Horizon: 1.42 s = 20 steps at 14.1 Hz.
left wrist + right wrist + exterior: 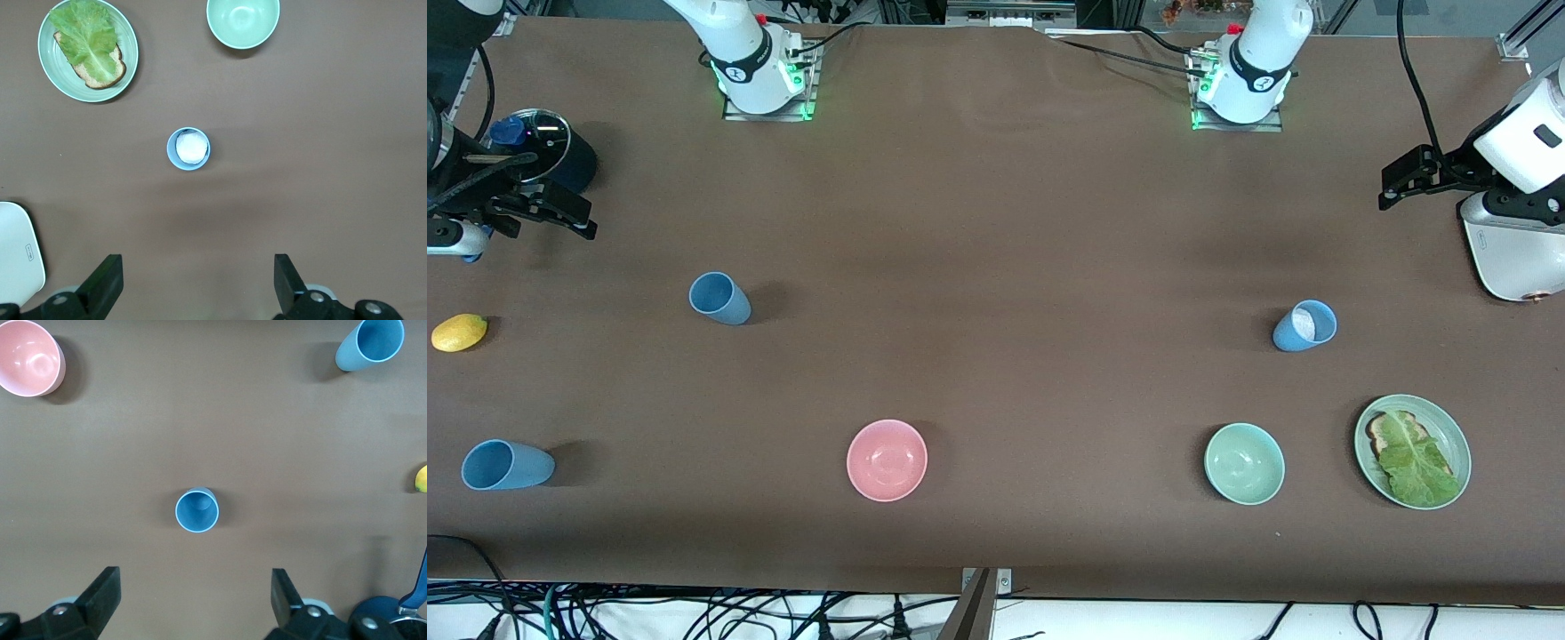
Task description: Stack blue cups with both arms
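Observation:
Three light-blue cups stand apart on the brown table. One cup (719,299) is toward the right arm's end and shows in the right wrist view (197,510). A second cup (507,465) is nearer the front camera at that same end, also in the right wrist view (370,345). The third cup (1304,325) holds something white and is toward the left arm's end; it shows in the left wrist view (188,148). My right gripper (547,197) (195,580) hangs open and empty beside the saucepan. My left gripper (1400,182) (198,267) hangs open and empty at the table's other end.
A dark navy saucepan (551,151) with a glass lid and a lemon (459,332) lie at the right arm's end. A pink bowl (887,460), a green bowl (1244,463) and a green plate (1451,427) with toast and lettuce sit nearer the front camera. A white device (1516,258) is under the left gripper.

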Available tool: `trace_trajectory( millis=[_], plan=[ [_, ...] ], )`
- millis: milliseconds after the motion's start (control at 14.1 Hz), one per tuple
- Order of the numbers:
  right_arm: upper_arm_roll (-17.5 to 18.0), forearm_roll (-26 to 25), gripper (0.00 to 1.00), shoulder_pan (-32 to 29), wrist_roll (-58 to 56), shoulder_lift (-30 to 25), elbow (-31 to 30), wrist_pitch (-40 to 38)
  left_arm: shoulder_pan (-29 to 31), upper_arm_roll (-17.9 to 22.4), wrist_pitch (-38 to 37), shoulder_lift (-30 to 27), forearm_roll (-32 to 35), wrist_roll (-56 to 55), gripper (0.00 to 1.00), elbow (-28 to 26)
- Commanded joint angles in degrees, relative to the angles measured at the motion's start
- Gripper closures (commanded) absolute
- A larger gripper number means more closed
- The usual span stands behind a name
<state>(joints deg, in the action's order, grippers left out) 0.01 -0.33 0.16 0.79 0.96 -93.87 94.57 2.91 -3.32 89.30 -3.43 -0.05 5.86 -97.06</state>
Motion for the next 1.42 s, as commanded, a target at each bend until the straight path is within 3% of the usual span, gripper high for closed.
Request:
trace_trajectory(
  millis=[0,1345],
  plan=[
    [0.3,-0.1,0.00,0.0,-0.2,0.3,1.7,-1.5,0.7,-0.2,-0.2,-0.2,-1.1,1.3,0.00,0.6],
    [0.3,-0.2,0.00,0.0,-0.4,0.1,1.7,-2.4,0.7,-0.1,-0.4,-0.1,-0.6,1.3,0.00,0.7]
  ],
)
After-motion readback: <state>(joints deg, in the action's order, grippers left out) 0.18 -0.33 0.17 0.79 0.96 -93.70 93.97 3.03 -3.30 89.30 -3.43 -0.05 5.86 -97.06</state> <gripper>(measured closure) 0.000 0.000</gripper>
